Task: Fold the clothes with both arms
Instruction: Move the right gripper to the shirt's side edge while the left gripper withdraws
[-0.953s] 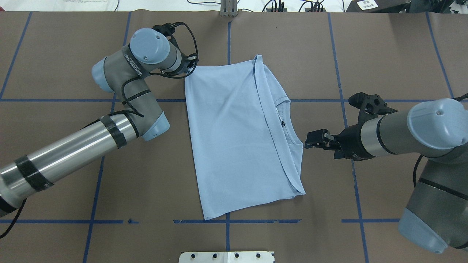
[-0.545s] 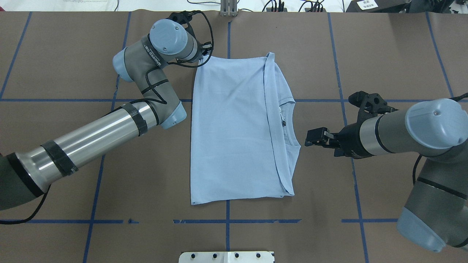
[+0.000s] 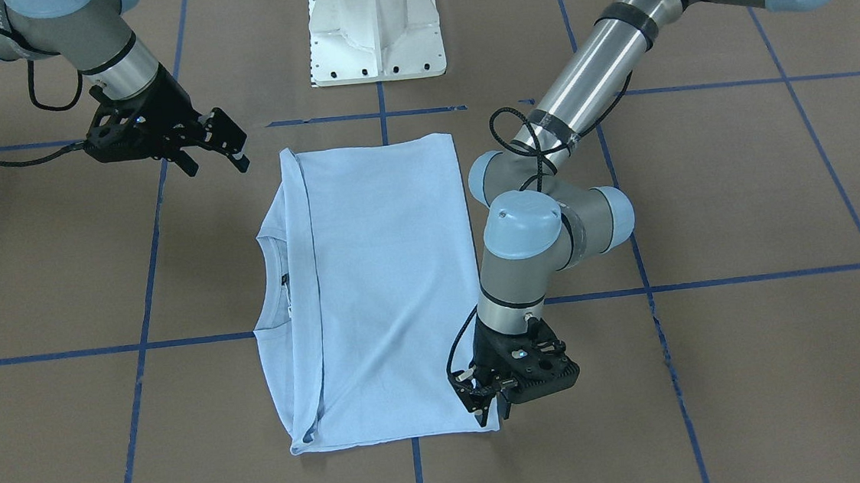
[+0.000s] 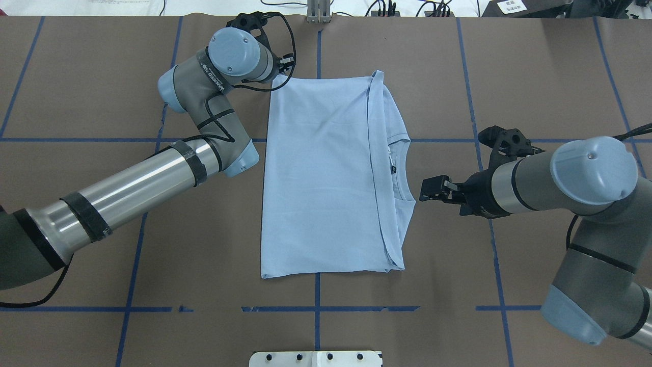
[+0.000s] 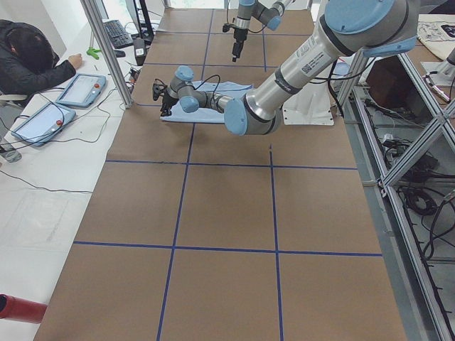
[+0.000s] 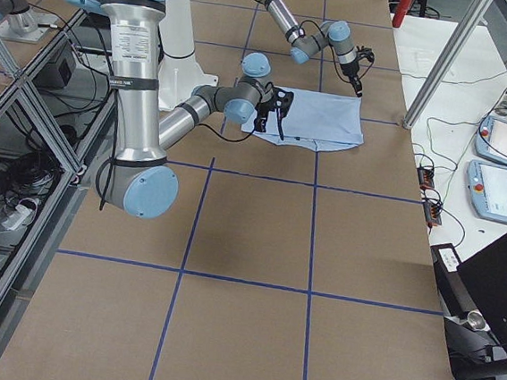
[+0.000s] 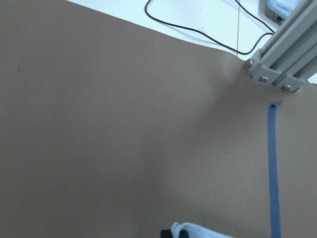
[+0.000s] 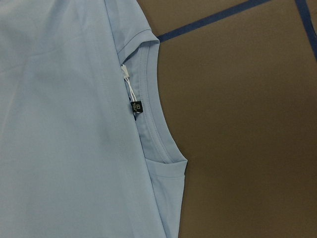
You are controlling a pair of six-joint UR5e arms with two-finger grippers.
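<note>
The clothes are one light blue T-shirt [image 4: 326,173], folded lengthwise and flat on the brown table, collar [image 8: 148,114] and neck label [image 8: 137,107] on its right side. My left gripper [image 4: 281,71] sits at the shirt's far left corner, just starting to open. A scrap of the fabric [image 7: 198,231] shows at the bottom of the left wrist view. My right gripper [image 4: 427,190] is open just right of the collar, apart from the cloth, with nothing between its fingers [image 3: 238,145].
The white pedestal base [image 3: 375,31] stands at the near edge in front of the shirt. An aluminium post [image 4: 319,12] rises at the far edge near the left gripper. Blue tape lines [image 4: 316,308] grid the table. A person [image 5: 28,50] sits at a side table.
The left gripper has pulled the shirt's corner farther away and to the right, so the shirt slid and now lies square to the grid. The right gripper edged slightly toward the collar.
</note>
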